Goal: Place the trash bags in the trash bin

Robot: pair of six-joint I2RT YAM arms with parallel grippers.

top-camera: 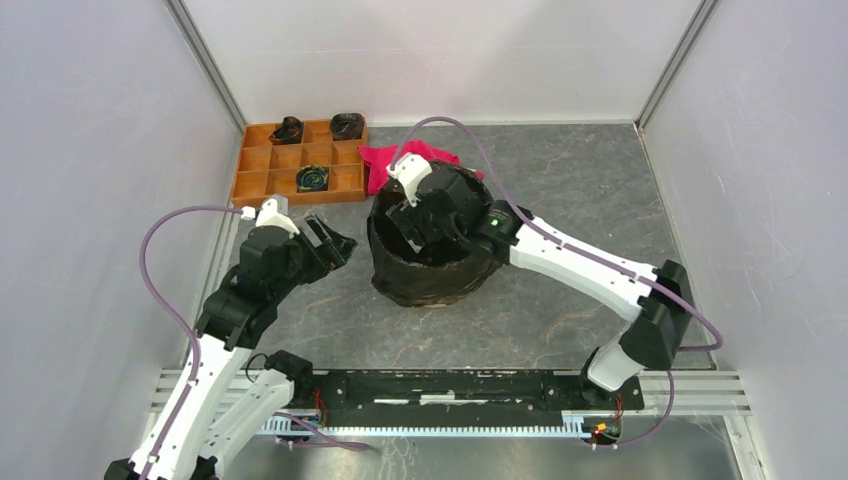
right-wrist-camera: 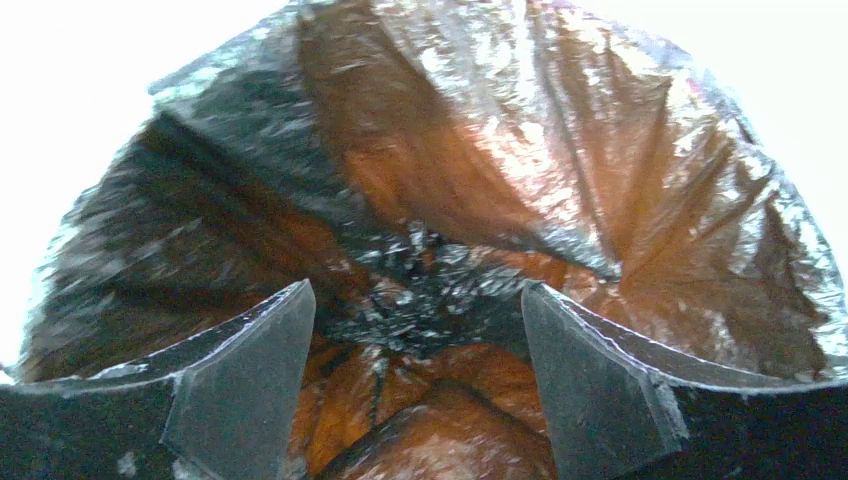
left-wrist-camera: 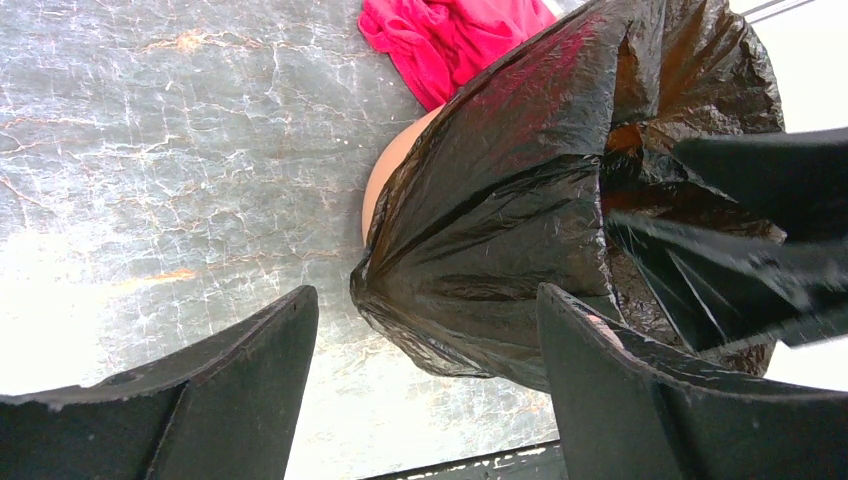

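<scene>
The black trash bag (top-camera: 430, 272) lines the light-orange trash bin and drapes over its rim and outer wall, so only a sliver of the bin (left-wrist-camera: 388, 168) shows in the left wrist view. The bag (left-wrist-camera: 500, 200) hangs down the bin's side there. My right gripper (top-camera: 428, 222) is open inside the bin's mouth; in its wrist view its fingers (right-wrist-camera: 250, 350) stand wide apart over the bag's puckered bottom (right-wrist-camera: 420, 280), with orange showing through the film. My left gripper (top-camera: 335, 240) is open and empty just left of the bin, with its fingers clear of the bag.
A red-pink cloth (top-camera: 400, 158) lies behind the bin, also in the left wrist view (left-wrist-camera: 455, 35). A flat orange tray (top-camera: 262, 160) of square compartments with small dark items stands at the back left. Walls close in left, right and back.
</scene>
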